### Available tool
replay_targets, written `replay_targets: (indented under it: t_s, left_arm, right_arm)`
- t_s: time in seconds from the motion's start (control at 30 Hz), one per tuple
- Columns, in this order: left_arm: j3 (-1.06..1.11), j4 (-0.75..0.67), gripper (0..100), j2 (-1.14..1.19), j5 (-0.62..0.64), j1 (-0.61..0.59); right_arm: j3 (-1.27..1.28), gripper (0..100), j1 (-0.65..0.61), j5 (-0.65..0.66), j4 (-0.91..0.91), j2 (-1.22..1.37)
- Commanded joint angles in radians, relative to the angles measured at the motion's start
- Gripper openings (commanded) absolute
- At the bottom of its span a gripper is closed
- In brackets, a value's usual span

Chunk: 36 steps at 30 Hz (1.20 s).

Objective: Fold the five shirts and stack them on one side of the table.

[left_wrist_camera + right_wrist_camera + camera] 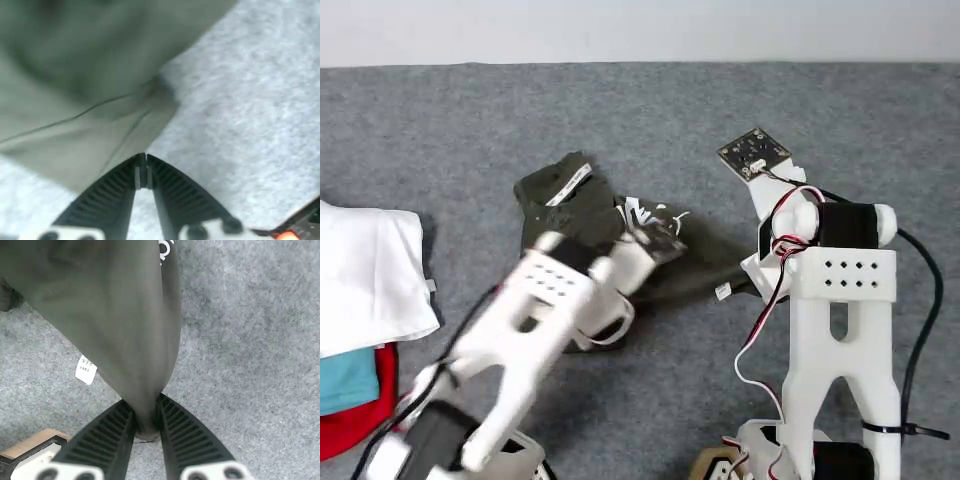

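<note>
R side: my right gripper [145, 407] is clamped hard on a bunched fold of the olive shirt [582, 205]. The cloth spreads out away from the jaws, w/ a small white tag [86, 370] on the carpet just beside it.

L side: my left gripper [141, 159] has its jaws together, tips right at the shirt's edge. Can't tell if any cloth is pinched there.

The olive shirt lies crumpled mid-table on the grey table [470, 110], btwn my left arm [520, 340] slanting in from near left and my right arm [840, 300] at near right.

At the table's left edge there's a stack, well apart from the olive one: white shirt [370, 275] on top, teal shirt [345, 385] and red shirt [365, 420] poking out under it.
</note>
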Motion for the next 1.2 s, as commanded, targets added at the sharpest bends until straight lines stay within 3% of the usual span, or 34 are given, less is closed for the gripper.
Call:
replay_targets:
  t_s: [0.0,0.2,0.4,0.9,1.17]
  left_arm:
    - [-0.028,0.064,1,-0.132,-0.106,-0.118]
    - [-0.021,0.155,2,-0.181,-0.255,-0.292]
    - [0.065,0.077,19,-0.138,-0.275,-0.417]
    - [0.05,-0.173,19,0.259,-0.27,-0.428]
    - [-0.082,-0.181,19,0.393,-0.269,-0.496]
  right_arm:
    - [-0.009,0.9,-0.004,0.005,-0.004,-0.033]
    - [-0.006,0.9,-0.004,0.005,-0.005,-0.027]
    - [-0.006,0.9,-0.008,0.003,-0.015,-0.024]
    - [-0.006,0.9,-0.004,0.003,-0.013,-0.024]
    - [-0.005,0.9,-0.004,0.003,-0.013,-0.024]
